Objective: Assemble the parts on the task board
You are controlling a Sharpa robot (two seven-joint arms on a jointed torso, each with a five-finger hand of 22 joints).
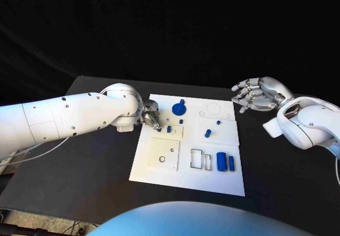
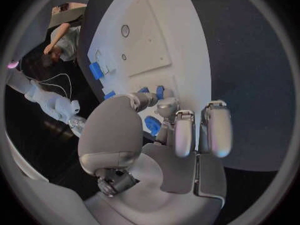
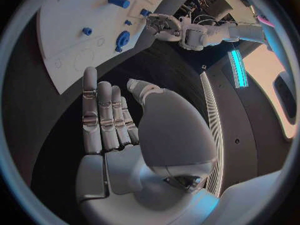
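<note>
The white task board (image 1: 185, 177) lies mid-table. On it are a round blue part (image 1: 180, 108), small blue pegs (image 1: 168, 129) (image 1: 208, 132) and two blue cylinders (image 1: 225, 162). My left hand (image 1: 150, 118) hovers at the board's left edge, its fingers curled beside the peg (image 2: 159, 91). A blue piece (image 2: 152, 125) shows between its thumb and one finger; whether it is pinched I cannot tell. My right hand (image 1: 256, 94) is raised off the board's far right corner, fingers apart (image 3: 103, 117), holding nothing.
A raised white plate with a round hole (image 1: 163, 155) and rectangular slots (image 1: 200, 158) take up the board's near half. Three faint circle outlines (image 1: 211, 107) mark the far right corner. Black table (image 1: 78, 172) surrounds the board.
</note>
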